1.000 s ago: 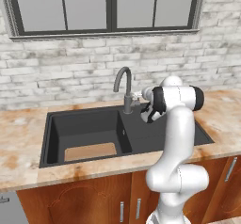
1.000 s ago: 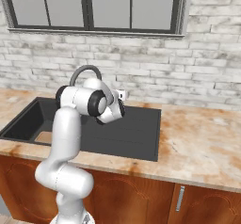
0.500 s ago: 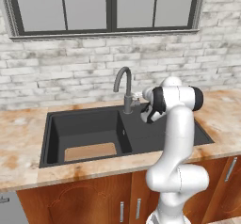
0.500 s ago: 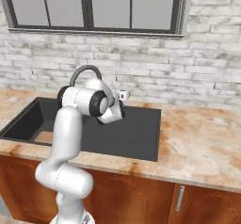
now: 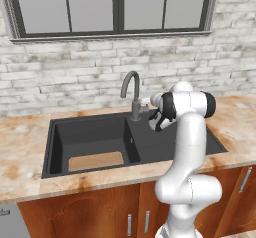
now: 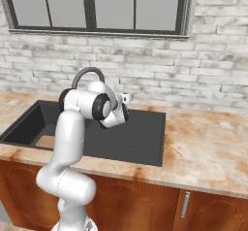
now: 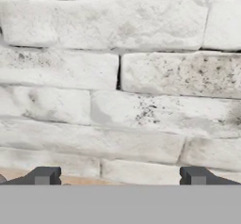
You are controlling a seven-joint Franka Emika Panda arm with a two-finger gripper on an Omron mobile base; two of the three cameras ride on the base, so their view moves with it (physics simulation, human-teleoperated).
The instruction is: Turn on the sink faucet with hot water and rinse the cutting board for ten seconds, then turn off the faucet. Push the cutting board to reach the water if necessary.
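- Gripper point(image 7: 120, 177) pointed at the white brick wall point(image 7: 117, 77), two dark fingertips point(image 7: 43, 175) set far apart at the bottom corners of the hand view; spread wide, nothing between them.
- In the left base view, gripper point(image 5: 148, 102) seen at frame centre, just right of the sink faucet point(image 5: 132, 93), close to its base; touching the side lever or not, cannot tell.
- In the right base view, sink faucet point(image 6: 88, 74) arched at centre left, partly hidden behind the white arm point(image 6: 72, 142).
- Sink point(image 5: 95, 132) spanned the middle of the left base view: deep basin on the left, flat draining side on the right.
- Cutting board point(image 5: 96, 160) lay flat on the basin floor, toward the lower part of the basin, left of and below the spout.
- A corner of the cutting board point(image 6: 46, 141) showed at the left edge of the right base view, beside the arm.
- Mottled orange-beige bench point(image 5: 22, 147) surrounded the sink; dark-framed window point(image 5: 117, 7) across the top of the frame.
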